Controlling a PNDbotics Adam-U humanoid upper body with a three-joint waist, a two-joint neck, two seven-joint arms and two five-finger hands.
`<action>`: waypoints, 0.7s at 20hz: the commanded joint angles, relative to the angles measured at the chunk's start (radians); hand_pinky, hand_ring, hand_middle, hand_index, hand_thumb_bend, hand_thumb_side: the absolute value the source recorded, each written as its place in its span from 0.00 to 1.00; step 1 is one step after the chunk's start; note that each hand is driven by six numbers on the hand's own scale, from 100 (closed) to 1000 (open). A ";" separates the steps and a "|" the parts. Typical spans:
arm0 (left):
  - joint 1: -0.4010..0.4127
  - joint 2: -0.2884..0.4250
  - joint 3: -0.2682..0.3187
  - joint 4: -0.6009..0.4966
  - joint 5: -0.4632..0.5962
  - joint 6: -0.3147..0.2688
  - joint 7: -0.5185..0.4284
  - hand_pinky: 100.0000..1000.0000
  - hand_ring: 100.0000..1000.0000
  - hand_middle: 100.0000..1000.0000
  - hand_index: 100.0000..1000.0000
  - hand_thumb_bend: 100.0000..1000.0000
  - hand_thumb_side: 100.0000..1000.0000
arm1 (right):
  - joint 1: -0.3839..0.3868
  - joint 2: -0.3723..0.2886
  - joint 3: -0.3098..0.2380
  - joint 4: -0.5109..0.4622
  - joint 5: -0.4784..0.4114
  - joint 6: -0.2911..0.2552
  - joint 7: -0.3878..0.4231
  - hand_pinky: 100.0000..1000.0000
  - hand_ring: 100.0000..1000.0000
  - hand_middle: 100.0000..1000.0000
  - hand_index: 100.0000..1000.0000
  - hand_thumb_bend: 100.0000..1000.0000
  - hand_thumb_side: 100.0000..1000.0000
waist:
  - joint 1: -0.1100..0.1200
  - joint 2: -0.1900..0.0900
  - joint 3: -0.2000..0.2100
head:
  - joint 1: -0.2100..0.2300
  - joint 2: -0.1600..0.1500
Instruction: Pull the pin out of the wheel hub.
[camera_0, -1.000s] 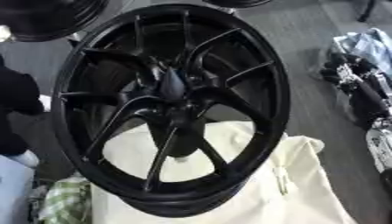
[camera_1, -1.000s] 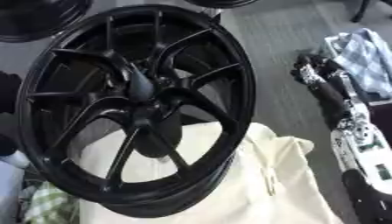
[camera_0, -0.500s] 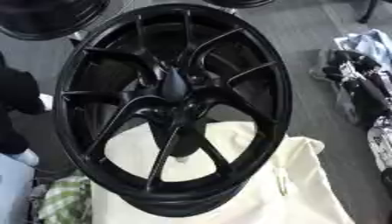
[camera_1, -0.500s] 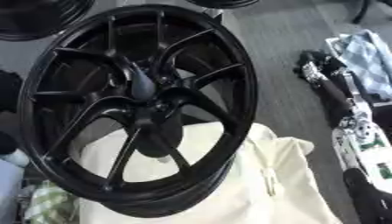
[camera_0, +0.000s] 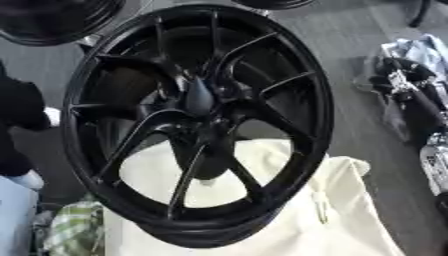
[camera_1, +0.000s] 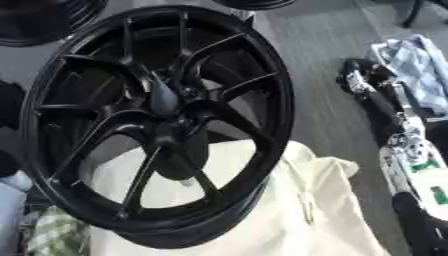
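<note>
In the left eye view a large black wheel (camera_0: 197, 125) stands tilted on its rim, its lower edge resting on a cream cloth (camera_0: 350, 215) that covers the near part of the surface. At the meeting of the spokes sits the wheel hub (camera_0: 199, 97), from which a dark, tapered piece sticks out toward the camera — probably the pin (camera_0: 198, 94), though black on black leaves its outline uncertain. A green checked cloth (camera_0: 74, 232) lies at the near left corner. The robot's right arm (camera_0: 411, 95) runs along the right edge, well apart from the wheel; of a robot hand on that arm the fingers cannot be made out here. In the right eye view the same arm (camera_1: 385, 115) shows more fully, black with silver joints, reaching toward the far right, where a pale blue checked cloth (camera_1: 420, 55) lies; its end is dark and blurred, so whether the right robot hand is released or clenched cannot be told. The left robot hand shows in neither view. Nothing touches the pin, so the pull seems not yet begun. The risk ahead lies mostly in the wheel's stance: tilted on soft cloth, it could rock or roll if the pin is tugged sideways rather than along its own axis. Fingers might also slip off the tapered shape or catch a spoke — the contrast is poor.
</note>
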 joint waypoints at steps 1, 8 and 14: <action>-0.003 0.017 0.022 -0.005 -0.008 -0.012 -0.007 0.85 0.79 0.72 0.86 0.22 0.79 | -0.005 -0.023 -0.009 -0.022 -0.005 -0.001 -0.002 0.80 0.68 0.60 0.71 0.11 0.37 | -0.001 -0.016 0.002 | -0.001 -0.014; -0.022 -0.004 0.024 -0.024 0.044 -0.017 0.030 0.82 0.77 0.70 0.84 0.00 0.88 | -0.005 -0.019 -0.010 -0.019 -0.005 0.001 -0.002 0.80 0.68 0.60 0.71 0.12 0.37 | 0.001 -0.017 0.003 | -0.001 -0.013; -0.056 -0.044 0.004 -0.084 0.278 -0.097 0.223 0.73 0.70 0.63 0.76 0.00 0.80 | -0.007 -0.016 -0.009 -0.018 -0.008 0.002 0.000 0.80 0.68 0.60 0.71 0.12 0.36 | -0.001 -0.019 0.002 | 0.003 -0.011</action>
